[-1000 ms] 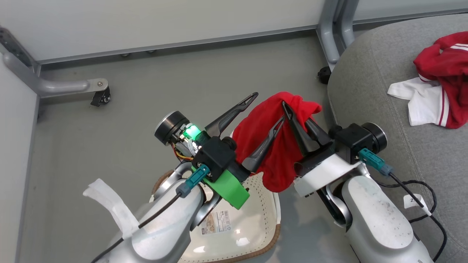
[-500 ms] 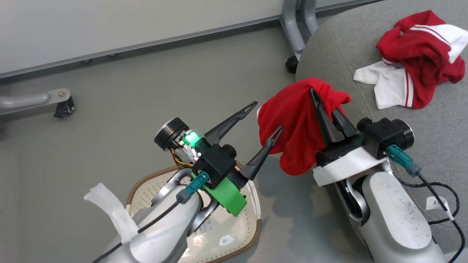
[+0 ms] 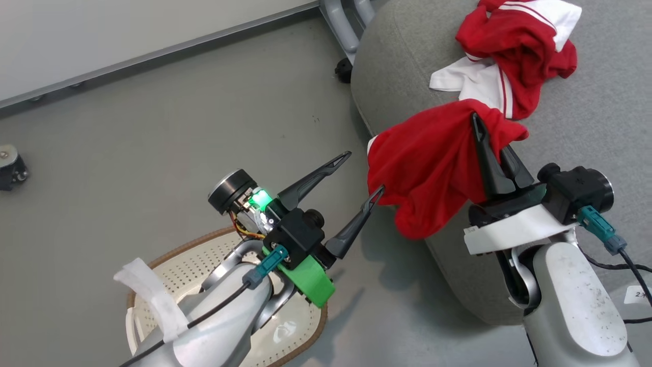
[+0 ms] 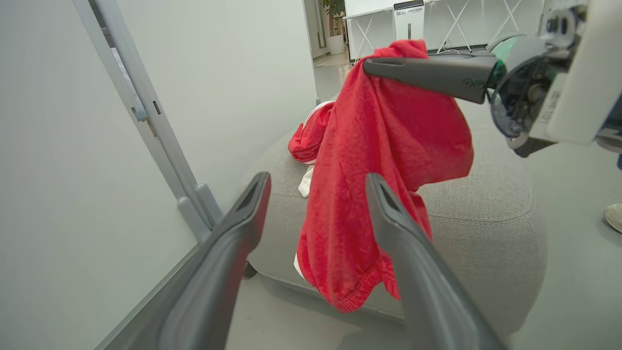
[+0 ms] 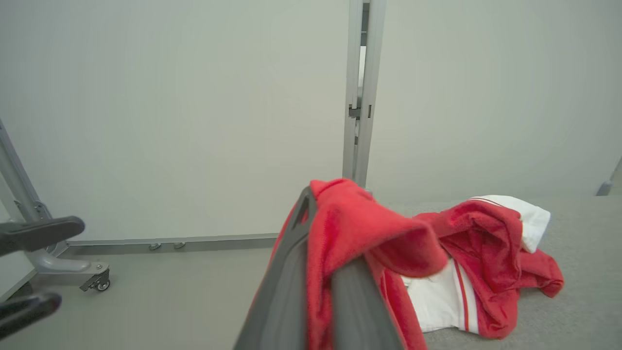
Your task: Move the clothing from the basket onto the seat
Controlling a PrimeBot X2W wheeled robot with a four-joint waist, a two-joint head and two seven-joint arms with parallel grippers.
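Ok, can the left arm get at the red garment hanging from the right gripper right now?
Probably yes. The left gripper has its jaws open and aimed at the hanging garment, with nothing between them; the right gripper pinches only its top.

We see a bright red soft fabric garment (image 3: pixel 428 173) bunched over the closed right pincer (image 3: pixel 488 133) and clamped between its fingers. It hangs in loose folds at the seat's rounded edge, its hem drooping toward 7 o'clock. A second red garment with white cuffs and thin striped trim (image 3: pixel 514 51) lies crumpled at 1 o'clock on the large grey woven-fabric seat cushion (image 3: pixel 586 122), just beyond the held one. The cream-white perforated plastic basket with a brown braided-look rim (image 3: pixel 193 262) sits on the floor at 7 o'clock, well apart from the seat.
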